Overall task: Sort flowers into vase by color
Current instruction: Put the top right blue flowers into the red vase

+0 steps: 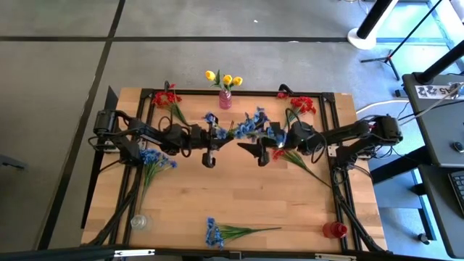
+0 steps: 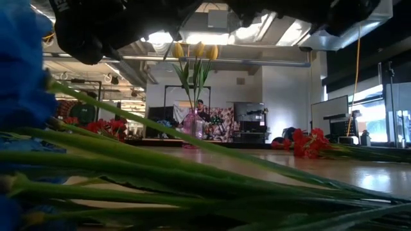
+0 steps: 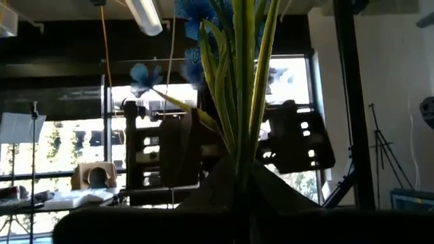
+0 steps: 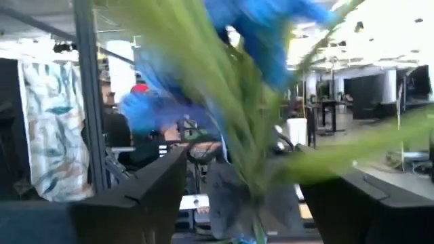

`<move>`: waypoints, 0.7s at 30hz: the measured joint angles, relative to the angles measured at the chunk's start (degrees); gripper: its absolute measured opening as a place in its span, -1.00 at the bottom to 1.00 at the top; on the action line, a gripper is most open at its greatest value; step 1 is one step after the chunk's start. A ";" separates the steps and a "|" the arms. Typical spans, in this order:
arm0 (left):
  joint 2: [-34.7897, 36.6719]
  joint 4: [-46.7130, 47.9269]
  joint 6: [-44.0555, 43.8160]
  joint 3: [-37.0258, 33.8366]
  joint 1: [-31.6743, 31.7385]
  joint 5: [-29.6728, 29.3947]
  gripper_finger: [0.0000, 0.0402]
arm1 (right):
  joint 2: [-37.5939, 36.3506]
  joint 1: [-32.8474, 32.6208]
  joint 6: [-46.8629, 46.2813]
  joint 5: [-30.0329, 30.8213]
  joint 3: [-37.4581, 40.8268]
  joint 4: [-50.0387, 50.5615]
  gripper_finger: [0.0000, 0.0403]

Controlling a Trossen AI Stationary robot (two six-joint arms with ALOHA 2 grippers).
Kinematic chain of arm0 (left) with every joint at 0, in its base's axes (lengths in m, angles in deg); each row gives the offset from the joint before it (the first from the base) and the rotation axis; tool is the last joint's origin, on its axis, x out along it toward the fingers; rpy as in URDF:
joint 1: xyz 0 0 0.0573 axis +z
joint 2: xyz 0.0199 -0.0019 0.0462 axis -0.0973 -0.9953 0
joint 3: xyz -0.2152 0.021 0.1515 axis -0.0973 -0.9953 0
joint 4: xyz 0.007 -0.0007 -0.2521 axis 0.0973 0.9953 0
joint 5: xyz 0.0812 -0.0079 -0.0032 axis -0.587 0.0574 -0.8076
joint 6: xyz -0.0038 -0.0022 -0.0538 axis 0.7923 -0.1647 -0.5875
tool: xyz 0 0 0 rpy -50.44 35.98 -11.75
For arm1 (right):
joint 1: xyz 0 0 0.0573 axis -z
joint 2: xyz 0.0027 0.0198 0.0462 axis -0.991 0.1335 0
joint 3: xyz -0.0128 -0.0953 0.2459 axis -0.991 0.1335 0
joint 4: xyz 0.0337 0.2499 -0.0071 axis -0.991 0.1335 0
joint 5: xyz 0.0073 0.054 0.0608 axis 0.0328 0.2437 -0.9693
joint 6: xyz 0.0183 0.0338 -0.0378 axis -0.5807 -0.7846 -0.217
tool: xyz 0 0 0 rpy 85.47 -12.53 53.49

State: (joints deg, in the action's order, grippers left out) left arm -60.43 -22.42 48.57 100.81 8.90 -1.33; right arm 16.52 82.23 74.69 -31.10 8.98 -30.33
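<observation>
A blue flower bunch (image 1: 250,125) stands upright between my two grippers above the table's middle. My left gripper (image 1: 226,138) is shut on its green stems (image 3: 244,135), with the blue blooms (image 3: 196,13) above the fingers. My right gripper (image 1: 261,139) faces it from the table's right and is open. Its fingers (image 4: 135,196) stand on either side of the blurred stems (image 4: 247,156), and I see no touch. Three yellow tulips stand in a pink vase (image 1: 225,98) at the far edge, also in the low view (image 2: 194,122). My left gripper pinches the blue bunch's stems (image 3: 245,177) between its two fingers, coming level from the table's left and lying across the stems. The bunch stands upright in the hold with the blooms above. Its lower end is hidden below the fingers.
Red flowers lie at the far left (image 1: 167,96) and far right (image 1: 302,105). Blue bunches lie on the table's left (image 1: 154,161) and at the near edge (image 1: 217,233). A clear vase (image 1: 138,221) and a red vase (image 1: 333,230) stand at the near corners.
</observation>
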 joint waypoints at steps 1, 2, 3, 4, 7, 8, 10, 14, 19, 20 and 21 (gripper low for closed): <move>-0.03 0.20 -0.02 0.00 0.00 -0.01 -0.96 | 0.31 0.03 0.20 -0.73 -0.77 0.46 0.34; -0.03 0.19 -0.04 0.00 -0.05 0.00 -0.96 | 0.80 0.07 0.18 -1.29 -1.63 0.62 0.33; -0.03 0.15 -0.04 0.00 -0.11 0.00 -0.96 | 1.46 0.09 0.12 -1.73 -2.59 0.61 0.30; -0.03 0.11 -0.04 0.00 -0.09 0.00 -0.96 | 2.05 0.17 -0.10 -1.97 -3.42 0.99 0.28; -0.03 0.18 -0.04 0.00 -0.10 0.05 -0.96 | 4.24 0.14 -0.07 -1.60 -5.52 1.79 0.14; -0.03 0.20 -0.04 0.00 -0.11 0.10 -0.96 | 4.83 0.13 -0.09 -1.56 -6.02 1.95 0.07; -0.03 0.33 -0.04 0.00 -0.11 0.14 -0.96 | 5.73 0.13 -0.13 -0.58 -6.96 2.13 -0.08; -0.03 0.37 -1.42 0.00 -0.11 -0.21 -0.92 | 5.99 0.13 -0.13 0.99 -7.55 2.57 -0.48; -0.03 3.20 -2.34 0.00 -0.11 -0.50 -0.67 | 6.00 0.13 0.60 0.91 -7.55 3.61 -0.93; 0.13 4.39 -2.81 0.00 -0.11 -0.46 -0.61 | 6.00 0.13 0.77 0.94 -7.56 3.98 -0.91; 0.54 6.34 -3.04 0.00 -0.11 -0.28 -0.54 | 6.00 0.13 0.79 1.07 -7.57 4.75 -0.90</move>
State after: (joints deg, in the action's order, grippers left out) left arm -59.89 -16.08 45.52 100.81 8.79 -1.61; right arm 22.52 82.36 75.48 -30.03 1.41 -25.58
